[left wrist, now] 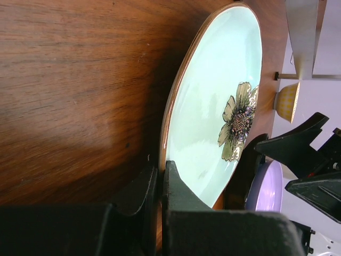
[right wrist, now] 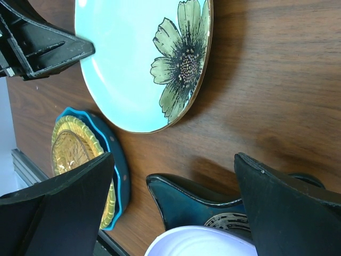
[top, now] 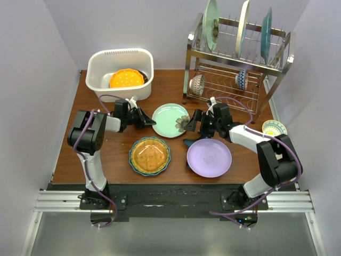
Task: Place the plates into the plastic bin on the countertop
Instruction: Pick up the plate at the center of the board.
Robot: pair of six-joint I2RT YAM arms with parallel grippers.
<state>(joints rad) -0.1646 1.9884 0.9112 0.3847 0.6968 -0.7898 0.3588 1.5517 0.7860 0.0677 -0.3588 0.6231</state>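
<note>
1. A round pale green plate with a painted flower (top: 169, 120) is seen lying flat in the middle of the reddish-brown wooden worktop (top: 114, 154).
2. The left rim of this plate is pinched tight by the left gripper (left wrist: 160, 173). The two black fingers are squeezed together with the rim between them.
3. The right gripper (right wrist: 173, 162) is spread wide, and nothing is gripped by it. It is seen just beside the right edge of the green plate, over a dark blue star-shaped plate (right wrist: 186, 200).
4. The blue plate is partly covered by a round lavender plate (top: 209, 158), which is laid near the front edge on the right.
5. A round amber plate with a wavy blue-green rim (top: 149, 156) is laid near the front edge, in the middle.
6. The white plastic bin (top: 120, 92) is stood in the far left corner. An orange scalloped plate with white dots (top: 127, 78) is seen inside it.
7. A steel wire dish rack (top: 229, 56) is stood in the far right corner. Three plates are held upright on top of it, and two small bowls are kept lower down.
</note>
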